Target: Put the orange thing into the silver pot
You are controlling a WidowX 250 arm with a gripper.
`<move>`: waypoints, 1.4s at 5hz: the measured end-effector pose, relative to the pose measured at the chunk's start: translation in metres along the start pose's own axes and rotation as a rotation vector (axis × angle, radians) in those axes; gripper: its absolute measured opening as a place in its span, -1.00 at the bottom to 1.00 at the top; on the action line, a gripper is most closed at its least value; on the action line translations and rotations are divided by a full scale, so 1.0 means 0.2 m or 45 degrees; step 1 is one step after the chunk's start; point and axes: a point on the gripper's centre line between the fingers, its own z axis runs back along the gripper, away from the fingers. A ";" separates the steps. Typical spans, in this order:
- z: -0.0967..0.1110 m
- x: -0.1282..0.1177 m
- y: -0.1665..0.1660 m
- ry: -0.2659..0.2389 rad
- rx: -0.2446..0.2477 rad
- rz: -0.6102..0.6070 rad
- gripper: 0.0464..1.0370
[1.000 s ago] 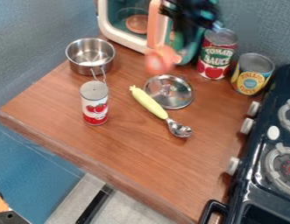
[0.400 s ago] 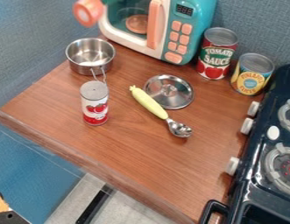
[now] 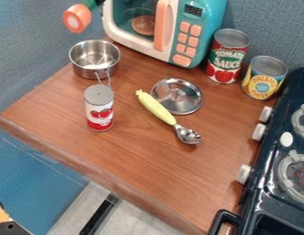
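Observation:
At the top edge, left of the microwave, a small dark part of the gripper [image 3: 99, 2] shows. It is shut on the orange thing [image 3: 77, 18], a round-ended piece with a green part behind it. The orange thing hangs in the air above and slightly left of the silver pot [image 3: 95, 58], apart from it. The pot stands upright at the counter's back left, its open top facing up and its wire handle pointing toward the front.
A small can [image 3: 98, 108] stands by the pot's handle. A silver lid [image 3: 177, 96] and a yellow-handled scoop [image 3: 156, 109] lie mid-counter. The toy microwave [image 3: 180, 28] is behind, with two cans [image 3: 227, 56] to its right and the stove [image 3: 283, 183] at far right.
The gripper has moved left from in front of the microwave, carrying the orange thing to the pot's upper left. Since the middle frame, the orange thing has shifted slightly left and down.

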 end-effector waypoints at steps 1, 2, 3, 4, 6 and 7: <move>-0.13 0.01 0.05 0.027 0.038 0.084 -0.90; -0.23 0.00 0.07 0.051 0.066 0.215 -0.90; -0.27 -0.01 0.08 0.031 0.102 0.369 -0.90; -0.36 -0.05 0.07 0.042 0.108 0.526 -0.90; -0.46 -0.07 0.08 0.099 0.109 0.605 -0.86; -0.45 -0.07 0.07 0.136 0.096 0.628 -0.47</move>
